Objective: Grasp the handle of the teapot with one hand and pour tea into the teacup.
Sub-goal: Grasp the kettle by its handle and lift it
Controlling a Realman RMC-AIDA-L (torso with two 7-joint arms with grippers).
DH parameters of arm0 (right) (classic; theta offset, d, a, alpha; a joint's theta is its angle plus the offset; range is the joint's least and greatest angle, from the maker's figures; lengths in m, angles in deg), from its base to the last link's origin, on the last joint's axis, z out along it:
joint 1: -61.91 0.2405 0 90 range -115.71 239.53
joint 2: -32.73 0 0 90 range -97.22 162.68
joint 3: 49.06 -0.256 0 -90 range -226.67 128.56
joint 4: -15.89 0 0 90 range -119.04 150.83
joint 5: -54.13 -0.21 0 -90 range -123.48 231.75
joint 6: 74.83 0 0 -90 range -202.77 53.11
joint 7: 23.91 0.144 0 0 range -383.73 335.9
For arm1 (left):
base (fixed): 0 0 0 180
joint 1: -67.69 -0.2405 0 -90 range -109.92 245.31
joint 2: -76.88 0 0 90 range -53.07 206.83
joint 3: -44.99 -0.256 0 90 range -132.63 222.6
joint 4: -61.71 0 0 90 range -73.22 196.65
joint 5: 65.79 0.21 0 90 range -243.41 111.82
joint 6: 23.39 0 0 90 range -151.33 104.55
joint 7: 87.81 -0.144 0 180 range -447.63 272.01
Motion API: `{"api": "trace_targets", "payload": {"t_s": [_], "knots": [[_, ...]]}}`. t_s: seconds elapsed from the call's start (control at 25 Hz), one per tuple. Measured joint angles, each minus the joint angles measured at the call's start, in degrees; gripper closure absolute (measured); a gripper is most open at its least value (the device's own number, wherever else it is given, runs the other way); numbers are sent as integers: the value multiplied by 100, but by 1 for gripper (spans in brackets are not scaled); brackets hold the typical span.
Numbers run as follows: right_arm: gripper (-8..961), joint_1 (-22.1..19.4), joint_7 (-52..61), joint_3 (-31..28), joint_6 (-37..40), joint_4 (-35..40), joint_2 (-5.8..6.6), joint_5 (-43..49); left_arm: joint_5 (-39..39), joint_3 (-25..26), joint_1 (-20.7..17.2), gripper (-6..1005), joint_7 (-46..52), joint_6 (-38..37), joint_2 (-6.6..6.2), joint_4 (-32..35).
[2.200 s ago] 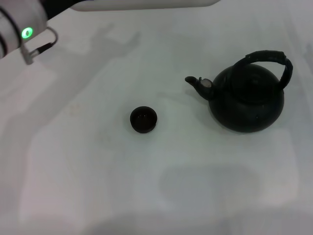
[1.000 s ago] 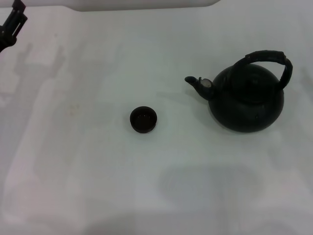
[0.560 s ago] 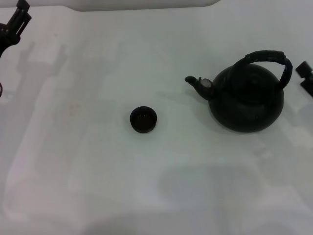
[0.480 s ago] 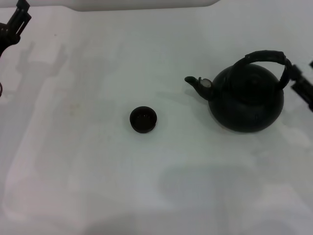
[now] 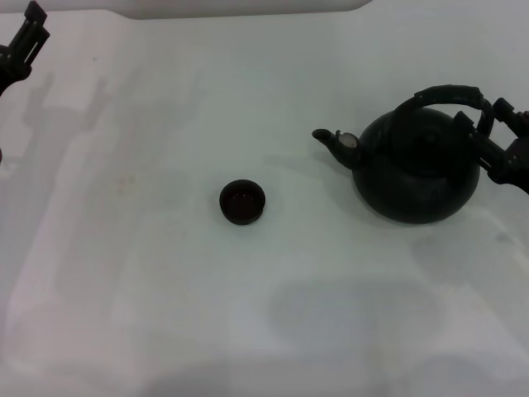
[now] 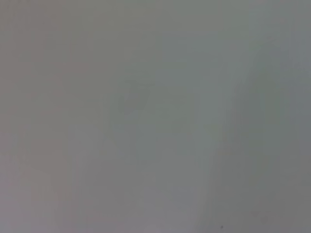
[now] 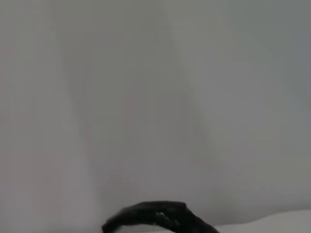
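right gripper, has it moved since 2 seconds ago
Yes. The right gripper has come in from the right edge toward the teapot, now at its handle.

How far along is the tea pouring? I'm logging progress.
Nothing is poured: the large round matte black teapot stands upright on the white table, apart from the tiny dark round teacup. In hand: the right end effector is at the arched black handle. Left: grasp, lift, pour. The left end effector is parked far left.
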Motion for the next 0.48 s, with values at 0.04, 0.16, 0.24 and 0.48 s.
{"api": "trace_targets", "payload": {"t_s": [0.04, 0.16, 0.24, 0.48], "knots": [[247, 7, 0, -3, -77, 20, -1, 0, 0, -6, 0, 109, 0, 0, 0, -1], [249, 15, -7, -14, -242, 85, -2, 3, 0, -24, 4, 109, 1, 0, 1, -15], [249, 14, -18, -8, -236, 88, -2, 4, 0, -30, 7, 109, 2, 0, 1, -42], [252, -34, -18, -69, -198, 87, -2, -37, 0, -31, 5, 108, 2, 0, 1, -47]]}}
